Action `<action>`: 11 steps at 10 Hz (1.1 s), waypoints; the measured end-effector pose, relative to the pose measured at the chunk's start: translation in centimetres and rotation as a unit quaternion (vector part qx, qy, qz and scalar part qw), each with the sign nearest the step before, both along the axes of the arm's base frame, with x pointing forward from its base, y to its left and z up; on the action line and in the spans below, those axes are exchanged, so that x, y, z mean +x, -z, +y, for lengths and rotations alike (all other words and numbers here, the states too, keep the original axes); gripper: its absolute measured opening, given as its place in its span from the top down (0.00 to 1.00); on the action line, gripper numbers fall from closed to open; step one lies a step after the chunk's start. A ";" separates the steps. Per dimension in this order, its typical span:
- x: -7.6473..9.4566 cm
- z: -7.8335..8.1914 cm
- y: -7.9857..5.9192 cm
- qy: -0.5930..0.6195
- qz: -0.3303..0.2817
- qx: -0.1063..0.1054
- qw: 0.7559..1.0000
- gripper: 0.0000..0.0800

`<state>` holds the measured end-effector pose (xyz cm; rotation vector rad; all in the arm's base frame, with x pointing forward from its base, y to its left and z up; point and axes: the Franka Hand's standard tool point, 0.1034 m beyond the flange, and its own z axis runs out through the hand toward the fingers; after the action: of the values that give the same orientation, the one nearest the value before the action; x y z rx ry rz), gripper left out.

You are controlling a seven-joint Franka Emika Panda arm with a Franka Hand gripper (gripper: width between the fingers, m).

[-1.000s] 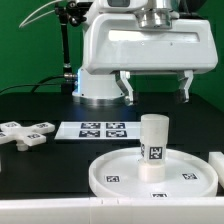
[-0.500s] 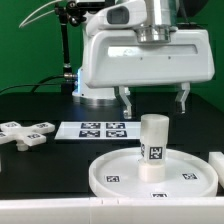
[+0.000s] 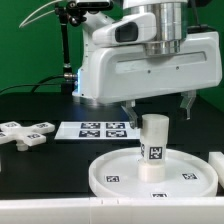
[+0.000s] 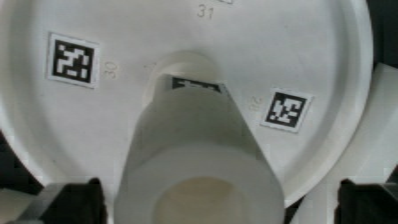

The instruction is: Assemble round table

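Note:
The large rimmed round disc (image 3: 153, 176) lies flat at the front of the black table. The short thick cylinder leg (image 3: 152, 146) stands upright in its middle, a tag on its side. My gripper (image 3: 159, 109) hangs open just above the leg, one finger on each side of its top. In the wrist view the leg (image 4: 205, 150) rises toward the camera between the two dark fingertips (image 4: 75, 200), with the disc (image 4: 125, 90) and its tags behind. The cross-shaped foot (image 3: 25, 132) lies flat at the exterior view's left.
The marker board (image 3: 92, 130) lies behind the disc, near the robot's base. A white block edge (image 3: 217, 165) shows at the exterior view's right. A black stand (image 3: 66, 50) rises at the back.
The gripper has moved toward the exterior view's right and downward, from higher above the leg to just over its top. The leg, disc and foot have not moved.

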<state>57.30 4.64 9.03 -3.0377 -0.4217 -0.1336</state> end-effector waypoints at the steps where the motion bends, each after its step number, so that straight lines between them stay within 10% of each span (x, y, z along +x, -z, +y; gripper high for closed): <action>1: -0.1 -0.3 0.2 0.002 0.001 0.000 1.000 0.19; 5: -0.1 -0.7 0.2 0.003 0.002 -0.002 1.000 0.19; 7: -0.1 -0.5 0.3 0.001 0.002 -0.002 1.000 0.49; 11: -0.1 -0.5 0.3 0.025 0.004 0.001 1.000 0.49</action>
<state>57.20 4.12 8.76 -3.0472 -0.3437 -0.1240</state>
